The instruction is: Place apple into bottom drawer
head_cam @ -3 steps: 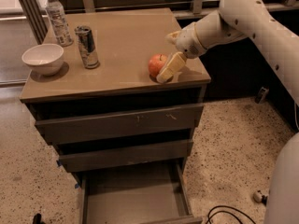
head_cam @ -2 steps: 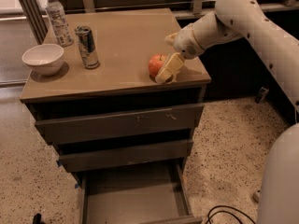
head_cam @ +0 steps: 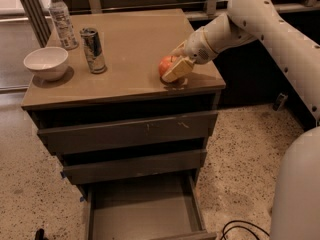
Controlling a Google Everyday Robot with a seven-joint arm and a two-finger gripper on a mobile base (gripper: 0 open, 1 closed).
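Gripper point(head_cam: 173, 68) low over the right front part of the cabinet top point(head_cam: 135, 39), right against the apple point(head_cam: 166, 64), white arm point(head_cam: 250, 14) reaching in from the right. Farther left on the same top: can point(head_cam: 93, 50), white bowl point(head_cam: 46, 63) near the left edge, water bottle point(head_cam: 62, 20) at the back corner. Below, two upper drawers point(head_cam: 130, 134) shut, bottom drawer point(head_cam: 145, 211) pulled open, flat grey inside showing.

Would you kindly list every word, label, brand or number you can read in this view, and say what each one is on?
Nothing here can be read.
Water bottle: label too blurred to read.
Drink can: print too blurred to read.
White bowl, apple, drawer fronts: no text seen.
Gripper, at the apple on the cabinet top: no markings seen.
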